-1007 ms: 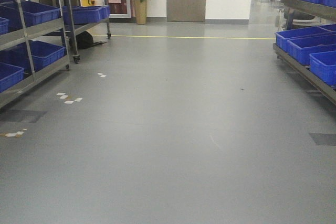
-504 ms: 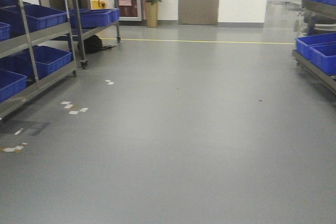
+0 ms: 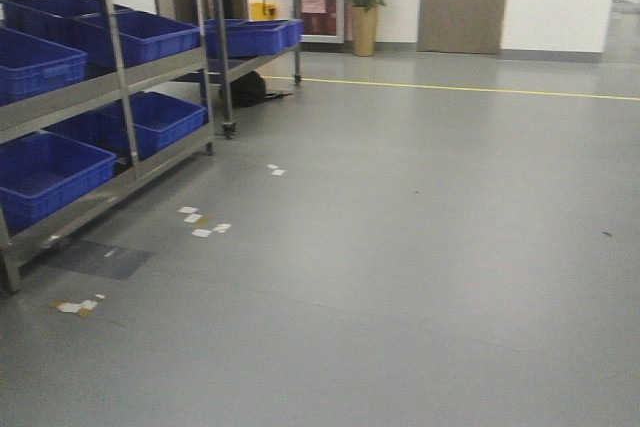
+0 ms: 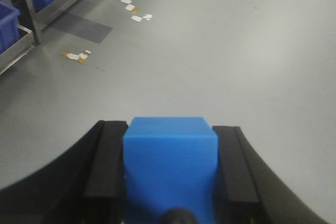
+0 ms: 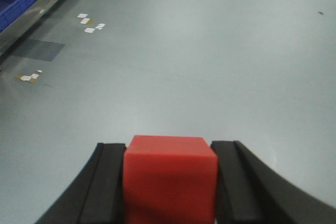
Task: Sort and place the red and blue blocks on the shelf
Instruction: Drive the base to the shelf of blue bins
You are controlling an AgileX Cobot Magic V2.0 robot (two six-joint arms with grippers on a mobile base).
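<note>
The left claw (image 4: 169,145) pinches the blue block (image 4: 170,171) and the right claw (image 5: 169,150) pinches the red block (image 5: 169,182), so hold both tight and roll gently toward the shelf (image 3: 150,71) on the left.

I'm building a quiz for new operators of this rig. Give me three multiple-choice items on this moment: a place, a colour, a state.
1. In the front view, where does the shelf stand?
A) left
B) right
C) across the door
2. What colour is the cube in the left gripper?
A) red
B) blue
C) green
3. How is the right gripper?
A) open, empty
B) shut on the red block
C) out of view
Answers: 1 A, its rails and blue bins fill the left side. 2 B, the blue block sits clamped in it. 3 B, its jaws press that block's sides.
</note>
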